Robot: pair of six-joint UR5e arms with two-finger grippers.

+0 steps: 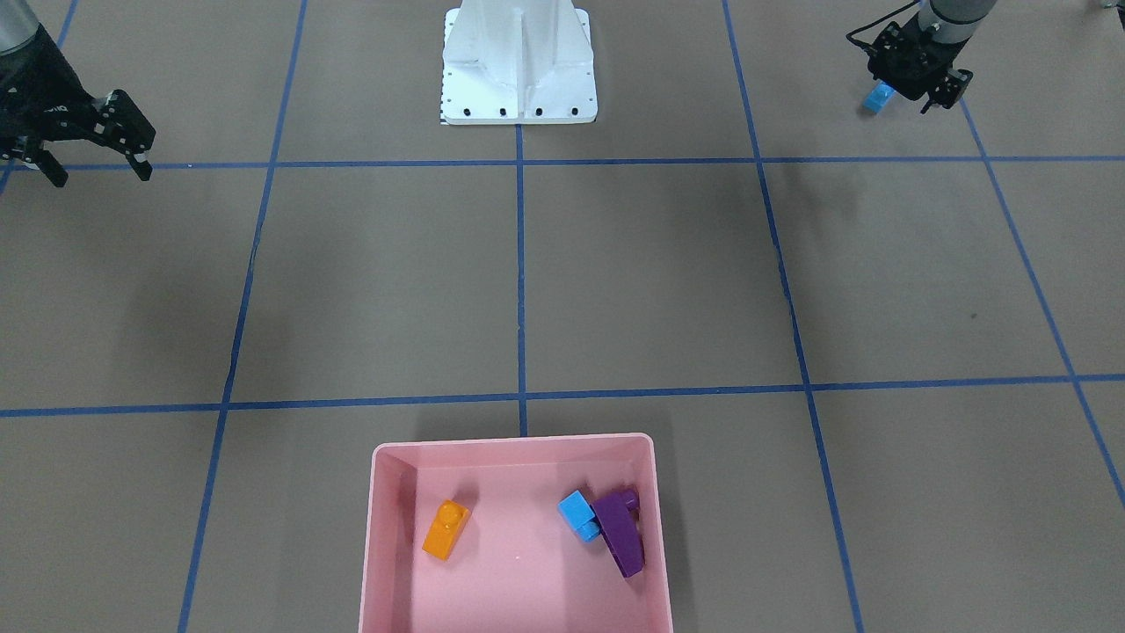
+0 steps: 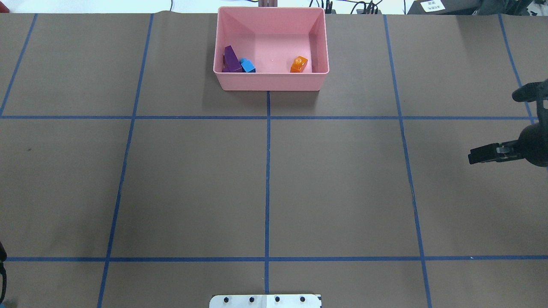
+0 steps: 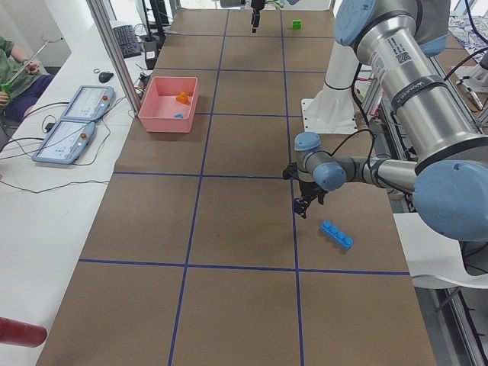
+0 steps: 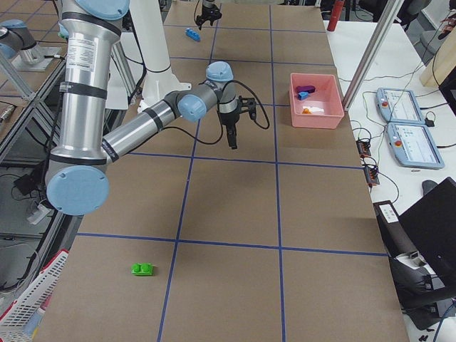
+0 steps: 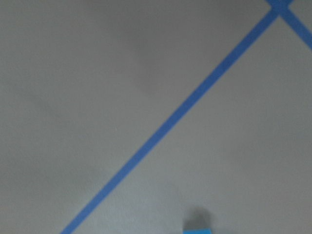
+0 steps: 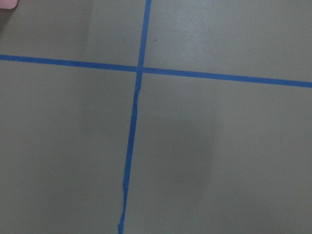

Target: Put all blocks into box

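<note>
The pink box [image 1: 514, 443] stands at the table's far middle edge, and the overhead view shows its wall [image 2: 269, 81]. Inside lie an orange block [image 1: 446, 528], a small light blue block [image 1: 577, 513] and a purple sloped block [image 1: 620, 530] that touches the blue one. The long light blue block [image 3: 336, 234] lies on the table just beside my left gripper [image 1: 914, 95], which hovers open and holds nothing. A green block [image 4: 142, 269] lies far out on the right end of the table. My right gripper [image 1: 97, 170] hangs open and empty above bare table.
The white base plate [image 1: 518, 97] of the robot sits at the near middle edge. Blue tape lines divide the brown table into squares. Two control tablets [image 3: 76, 118] and cables lie on the side bench, where a person's sleeve [image 3: 11, 69] shows.
</note>
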